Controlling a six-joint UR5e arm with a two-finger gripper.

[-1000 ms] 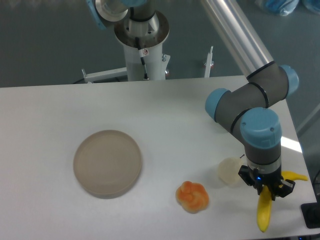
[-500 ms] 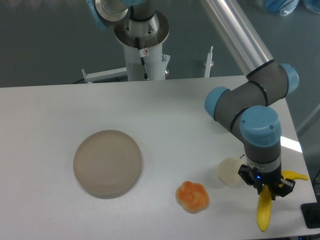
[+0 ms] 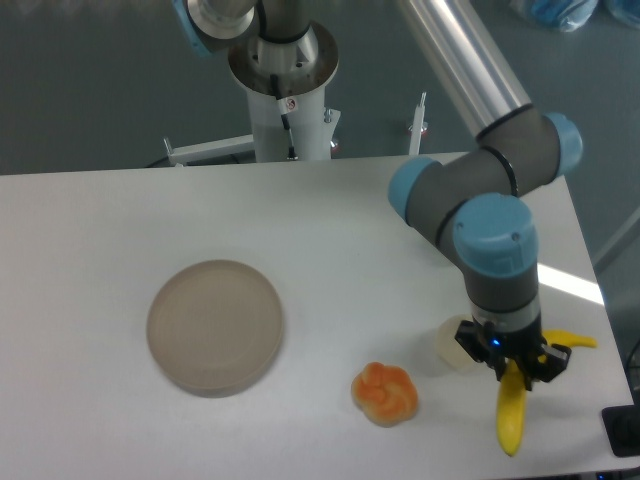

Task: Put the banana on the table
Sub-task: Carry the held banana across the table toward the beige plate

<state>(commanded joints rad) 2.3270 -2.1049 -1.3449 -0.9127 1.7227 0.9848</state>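
- The claw grips the banana near the desk's front right corner.
- A pale lump sits just beside the claw.
- 1 orange fruit lies between the plate and the banana.

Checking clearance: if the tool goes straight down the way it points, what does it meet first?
Probably the table: the tool, shut on the banana, points down at bare tabletop, so the banana would touch first.

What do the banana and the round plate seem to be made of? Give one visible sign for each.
Banana: probably smooth plastic; its yellow is uniform and unblemished. Plate: looks like matte plastic or ceramic; flat tan-grey, no glare. Neither material is certain.
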